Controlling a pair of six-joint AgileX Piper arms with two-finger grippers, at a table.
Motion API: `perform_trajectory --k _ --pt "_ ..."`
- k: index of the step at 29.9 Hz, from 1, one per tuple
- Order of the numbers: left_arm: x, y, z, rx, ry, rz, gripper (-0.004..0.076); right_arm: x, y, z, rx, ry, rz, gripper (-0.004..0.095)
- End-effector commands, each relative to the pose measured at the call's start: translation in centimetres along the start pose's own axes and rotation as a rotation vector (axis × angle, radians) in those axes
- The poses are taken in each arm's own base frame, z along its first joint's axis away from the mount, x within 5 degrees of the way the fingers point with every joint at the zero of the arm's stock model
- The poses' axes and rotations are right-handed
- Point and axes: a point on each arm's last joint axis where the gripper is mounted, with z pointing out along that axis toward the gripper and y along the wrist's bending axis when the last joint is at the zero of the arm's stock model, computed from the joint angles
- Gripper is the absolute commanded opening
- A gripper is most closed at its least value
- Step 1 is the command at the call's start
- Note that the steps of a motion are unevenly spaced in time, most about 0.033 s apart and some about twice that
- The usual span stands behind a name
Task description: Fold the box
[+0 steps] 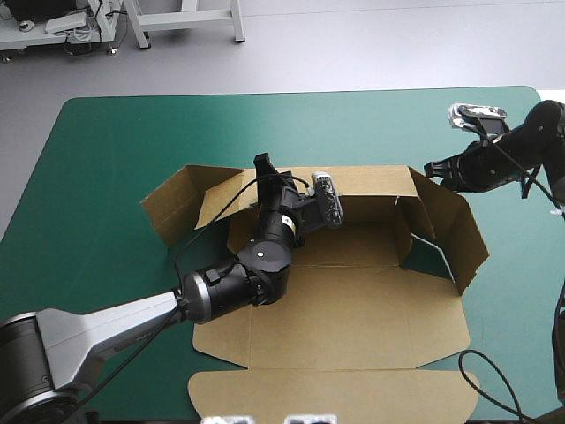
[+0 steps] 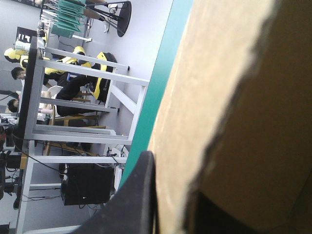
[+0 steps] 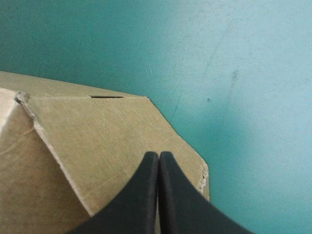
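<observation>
The brown box lies in the middle of the table, its base flat, its back wall and both end flaps raised. My left gripper sits at the back wall's top edge near the left end. In the left wrist view the board stands between the two black fingers, so my left gripper is shut on the box. My right gripper is at the upper corner of the right end flap. In the right wrist view its fingers meet in one point, and my right gripper rests shut over the flap's corner.
The lid panel lies flat toward the table's near edge. The left end flap leans outward. Bare teal-green cover surrounds the box on the left, the far side and the right.
</observation>
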Motion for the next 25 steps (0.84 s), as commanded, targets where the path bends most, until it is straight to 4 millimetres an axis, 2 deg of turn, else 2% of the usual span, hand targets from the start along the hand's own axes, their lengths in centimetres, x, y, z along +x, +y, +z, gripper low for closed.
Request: perform_trajectory --k 1,6,13,20,25 --pt "-0.3 3.3 -1.9 -0.108 -0.053 -0.091 -0.0009 0.1 0.9 -2.2 -0.013 -0.055 -0.034 -0.0017" --pt "-0.2 4.2 -2.6 -0.131 -0.075 -0.122 -0.0009 0.1 0.9 -2.2 -0.012 -0.057 -0.034 -0.0018" --pt "-0.2 4.2 -2.6 -0.126 -0.071 -0.108 -0.0009 0.1 1.1 -2.2 -0.025 -0.06 -0.031 -0.0018" --pt "-0.4 3.0 -2.0 -0.062 -0.071 -0.054 -0.0009 0.0 1.6 -2.1 -0.09 -0.074 -0.039 -0.0018" --pt "-0.5 1.9 -1.3 -0.034 -0.045 0.0 -0.0009 0.8 1.7 -0.8 -0.144 -0.038 -0.047 -0.0018"
